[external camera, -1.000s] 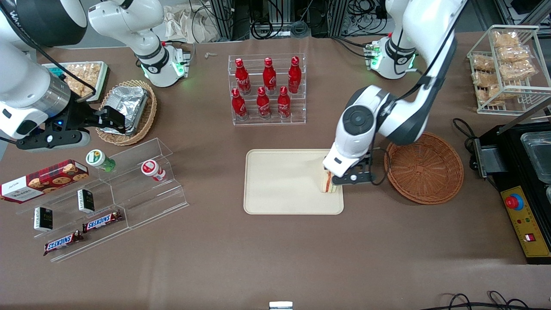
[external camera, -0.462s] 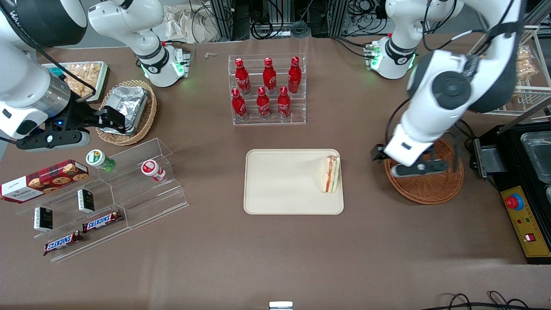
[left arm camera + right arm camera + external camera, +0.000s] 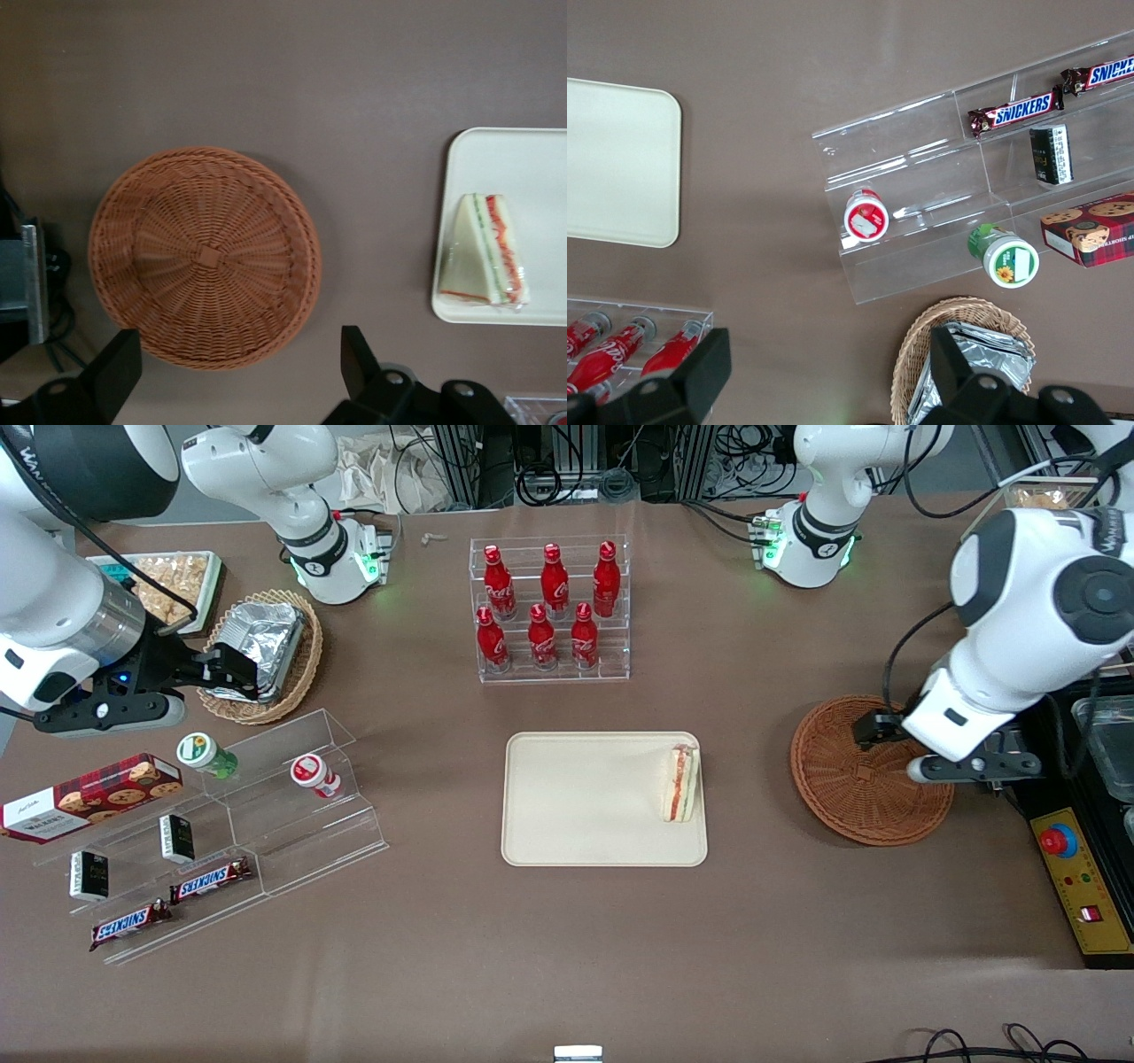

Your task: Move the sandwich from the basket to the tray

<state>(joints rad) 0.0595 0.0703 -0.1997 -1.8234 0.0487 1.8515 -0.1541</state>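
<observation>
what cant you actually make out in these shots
- Pincer: open and empty above the basket; left wrist view's edge cuts off its body.
- Basket rim toward the working arm's end: covered by the arm in the front view.
- Sandwich on the tray: filling is only a red and green stripe, ingredients too small to tell.
- Tray: cut by the edge in both wrist views.

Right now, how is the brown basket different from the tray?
The basket is round, reddish-brown and woven; the tray is rectangular, cream and smooth. The basket holds nothing; the tray holds the sandwich. Both lie on the table. The open gripper hovers over the basket's edge.
</observation>
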